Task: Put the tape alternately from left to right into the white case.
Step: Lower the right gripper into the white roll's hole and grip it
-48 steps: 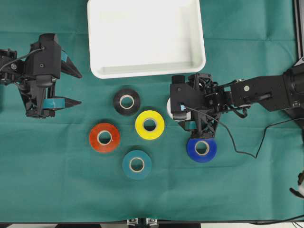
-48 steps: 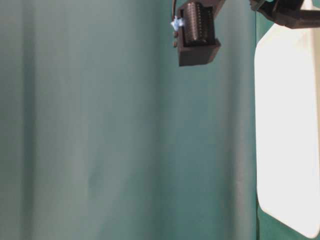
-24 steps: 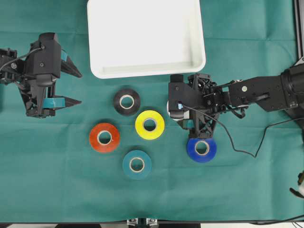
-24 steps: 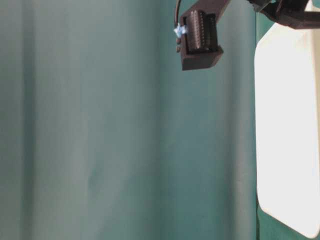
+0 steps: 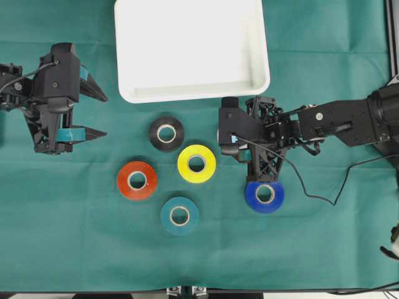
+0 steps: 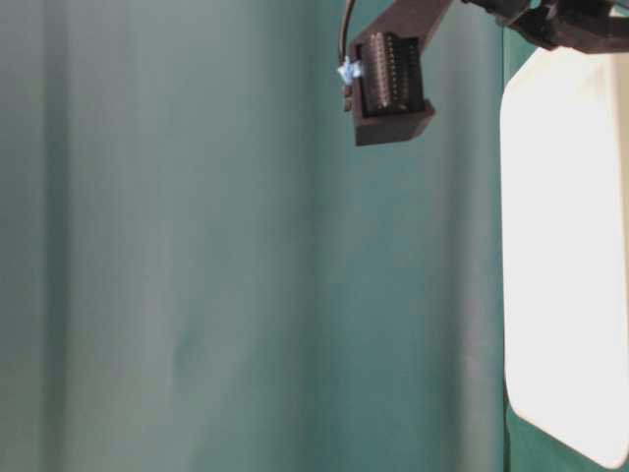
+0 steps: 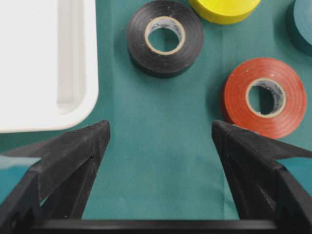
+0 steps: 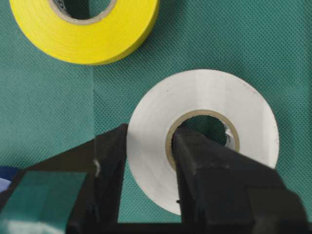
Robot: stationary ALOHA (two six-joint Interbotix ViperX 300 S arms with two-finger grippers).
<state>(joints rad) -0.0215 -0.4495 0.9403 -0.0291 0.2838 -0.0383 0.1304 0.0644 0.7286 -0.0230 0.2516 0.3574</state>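
I am pinching my right claw (image 8: 146, 195) shut across the white roll's (image 8: 204, 122) stiff, light wall beside the yellow roll (image 8: 87, 34), one finger inside its core, while my left claw (image 7: 156, 165) is gaping empty.

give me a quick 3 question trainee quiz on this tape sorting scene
1. True or false: the white case already holds a roll.
2. The right gripper is shut on which roll? A black roll B white roll C blue roll
3. Fill in: the left gripper stands ____ over bare cloth.

Key: 1 false. 2 B, one finger in the core, one outside the wall. 3 open.
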